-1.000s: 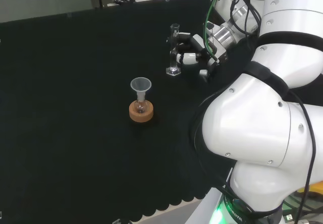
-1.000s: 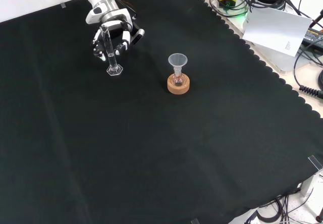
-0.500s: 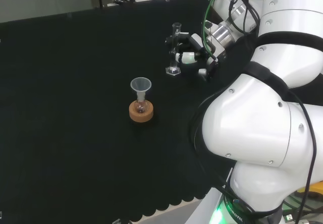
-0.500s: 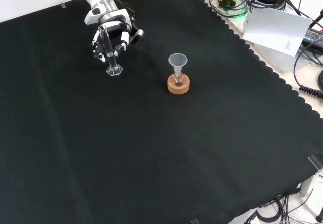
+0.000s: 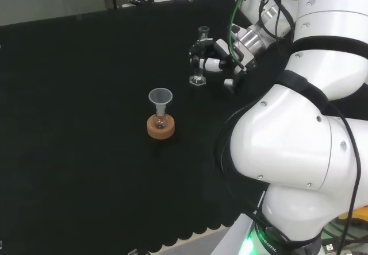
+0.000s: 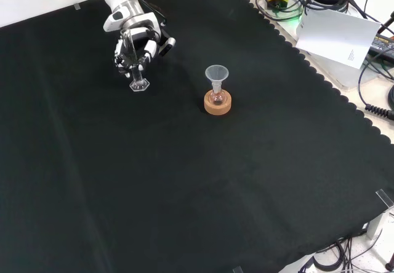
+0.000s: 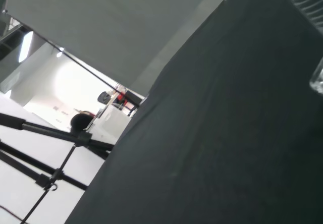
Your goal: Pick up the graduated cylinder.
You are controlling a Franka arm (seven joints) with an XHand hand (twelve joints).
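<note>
The graduated cylinder (image 5: 198, 76) is a slim clear tube on a hexagonal foot, upright on the black cloth near the top middle in the head view. The hand (image 5: 220, 60) comes at it from the right, and its fingers (image 5: 198, 53) curl round the middle of the tube. In the front view the cylinder (image 6: 138, 78) stands at the upper left with its foot down at the cloth, and the hand (image 6: 146, 42) closes over its upper half from above. A clear glass edge (image 7: 318, 78) shows blurred in the wrist view.
A small flask with a clear funnel (image 5: 160, 97) in its neck sits on a cork ring (image 5: 161, 127) near the cloth's middle, to the right of the cylinder in the front view (image 6: 217, 102). The arm's white links (image 5: 299, 151) stand at the head view's right.
The fingers, spread round the cylinder a second ago, have curled in and closed on the tube. The cylinder has stayed upright in nearly the same spot.
</note>
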